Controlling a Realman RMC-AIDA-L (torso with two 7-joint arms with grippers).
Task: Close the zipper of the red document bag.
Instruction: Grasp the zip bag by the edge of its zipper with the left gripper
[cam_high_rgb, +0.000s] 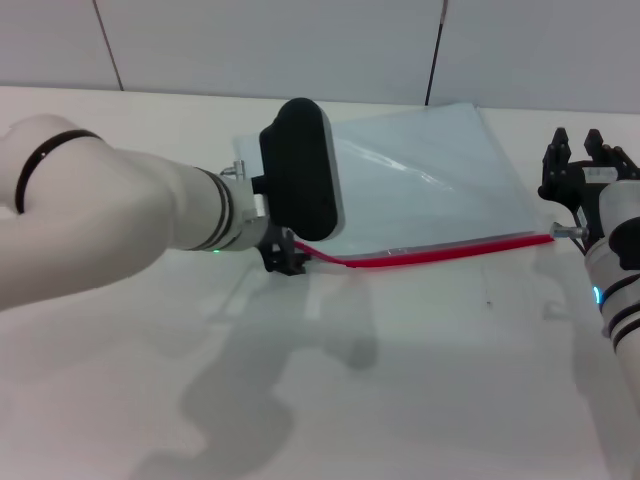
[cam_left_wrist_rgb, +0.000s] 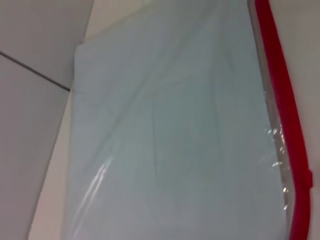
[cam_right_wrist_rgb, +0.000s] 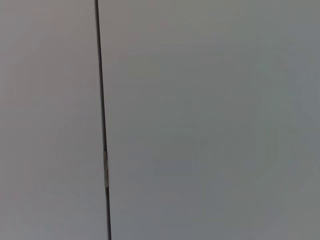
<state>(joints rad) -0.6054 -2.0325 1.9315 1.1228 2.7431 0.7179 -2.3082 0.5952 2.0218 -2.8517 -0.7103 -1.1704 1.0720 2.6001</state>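
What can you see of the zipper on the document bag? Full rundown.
The zipper is a thin bright-red strip along the near long edge of the document bag, a flat translucent pale-blue pouch lying on the white table. It runs from the left end effector, which sits at its left end, to the right end effector by its right end. It sags slightly near the left end. The left wrist view shows it as a smooth red band beside a clear seam. A small red slider sticks out near the band's lower end in that view.
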